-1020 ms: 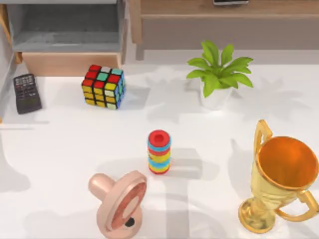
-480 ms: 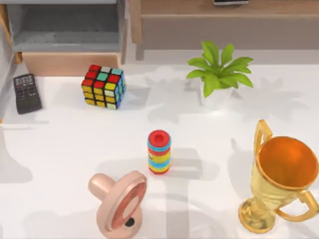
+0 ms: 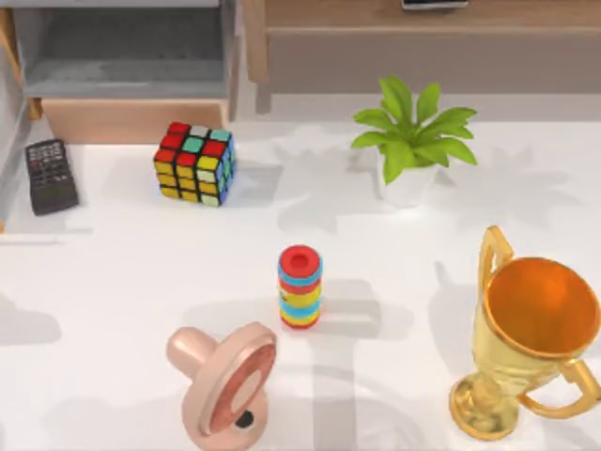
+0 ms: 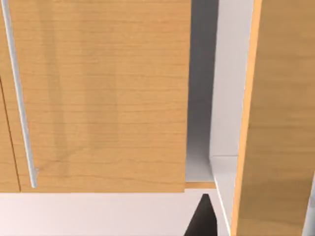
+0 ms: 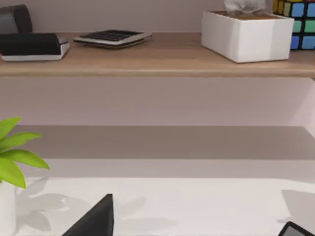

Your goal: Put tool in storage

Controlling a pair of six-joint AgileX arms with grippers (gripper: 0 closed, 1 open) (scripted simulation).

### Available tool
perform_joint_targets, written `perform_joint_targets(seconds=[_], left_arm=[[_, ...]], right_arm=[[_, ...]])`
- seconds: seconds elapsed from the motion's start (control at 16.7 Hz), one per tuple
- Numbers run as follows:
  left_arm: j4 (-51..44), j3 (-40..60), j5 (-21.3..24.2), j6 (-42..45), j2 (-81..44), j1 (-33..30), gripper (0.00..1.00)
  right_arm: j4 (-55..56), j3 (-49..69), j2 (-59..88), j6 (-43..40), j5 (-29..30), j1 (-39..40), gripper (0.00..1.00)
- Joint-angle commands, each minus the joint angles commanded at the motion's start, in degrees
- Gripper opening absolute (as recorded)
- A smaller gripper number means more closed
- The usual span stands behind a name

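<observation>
The tool is out of view. The storage (image 3: pixel 131 118) stands pulled open at the table's back left, with a grey inside and a light tan front panel. In the left wrist view a dark part of my left gripper (image 4: pixel 202 220) sits close before a tan wooden front with a thin metal handle (image 4: pixel 18 98). In the right wrist view my right gripper (image 5: pixel 199 214) is open over the white table, one dark fingertip in view, facing the long brown shelf (image 5: pixel 157 61).
On the table are a black remote (image 3: pixel 50 175), a colour cube (image 3: pixel 195 163), a potted plant (image 3: pixel 411 141), a striped ring stack (image 3: pixel 300 287), a pink pacifier-shaped object (image 3: pixel 225 381) and a gold trophy (image 3: pixel 526 338). A tissue box (image 5: pixel 246 34) sits on the shelf.
The shadow at the table's left edge has shifted and shrunk. None of the objects on the table has moved.
</observation>
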State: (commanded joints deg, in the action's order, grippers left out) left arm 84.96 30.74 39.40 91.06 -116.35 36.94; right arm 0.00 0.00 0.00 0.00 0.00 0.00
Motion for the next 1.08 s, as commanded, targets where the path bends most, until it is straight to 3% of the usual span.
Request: perform_joint_targets(seconds=[0.18, 0.24, 0.78, 1.08], left_arm=[[0.0, 0.0, 0.0, 0.0, 0.0, 0.0, 0.02], [0.0, 0.0, 0.0, 0.0, 0.0, 0.0, 0.0], [-0.66, 0.12, -0.07, -0.19, -0.71, -0.02, 0.0], [-4.85, 7.98, -4.12, -0.44, -3.88, -4.02, 0.0]], right_arm=[[0.0, 0.0, 0.0, 0.0, 0.0, 0.0, 1.0], [0.0, 0.0, 0.0, 0.0, 0.0, 0.0, 1.0], [0.0, 0.0, 0.0, 0.0, 0.0, 0.0, 1.0], [0.0, 0.0, 0.0, 0.0, 0.0, 0.0, 1.0]])
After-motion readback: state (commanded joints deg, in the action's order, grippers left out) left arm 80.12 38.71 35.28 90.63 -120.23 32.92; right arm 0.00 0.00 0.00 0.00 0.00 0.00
